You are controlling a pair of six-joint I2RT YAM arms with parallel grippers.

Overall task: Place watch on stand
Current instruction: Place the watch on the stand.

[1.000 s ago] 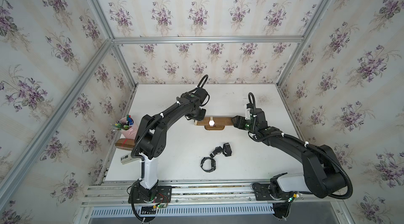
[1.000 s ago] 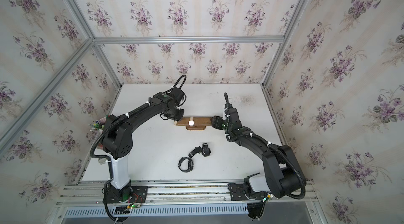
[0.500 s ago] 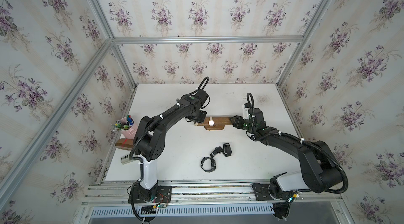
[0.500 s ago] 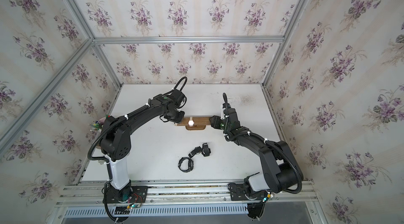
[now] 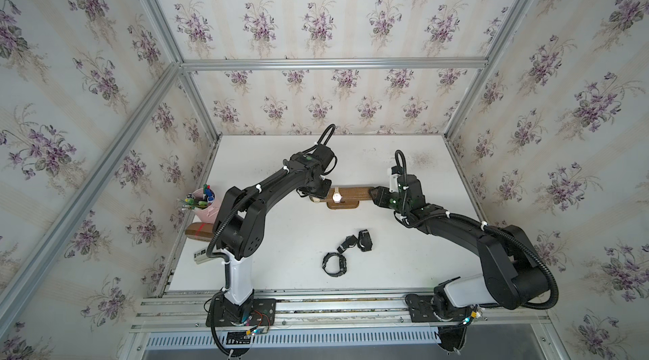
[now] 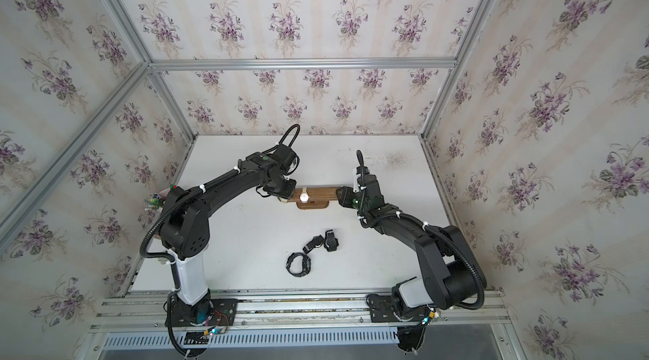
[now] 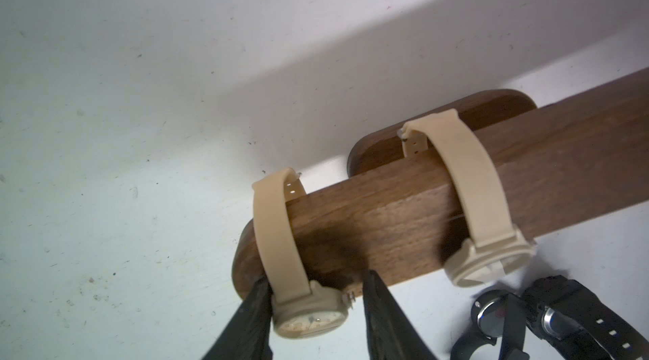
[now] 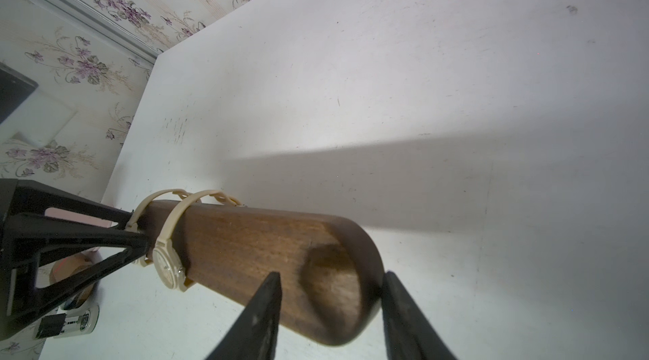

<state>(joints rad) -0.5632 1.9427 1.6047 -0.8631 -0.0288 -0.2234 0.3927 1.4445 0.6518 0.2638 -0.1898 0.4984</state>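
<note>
Beige watch [image 7: 284, 253] looks placed on the stand [image 5: 354, 193], mid-frame in both top views: left gripper [image 7: 316, 279] has eased apart, right gripper [image 8: 332, 275] has narrowed around the stand, clamping unclear.

Stand [image 5: 354, 194] ends occupied: left fingers [image 7: 246, 319], right fingers [image 8: 260, 312]. Black watches [image 5: 347, 249] clutter front. Table [image 5: 368, 154] behind stand open.

Bright, even light; a broad soft shadow crosses the table [image 8: 456, 59]; left fingers [image 7: 382, 323] blur close up.
</note>
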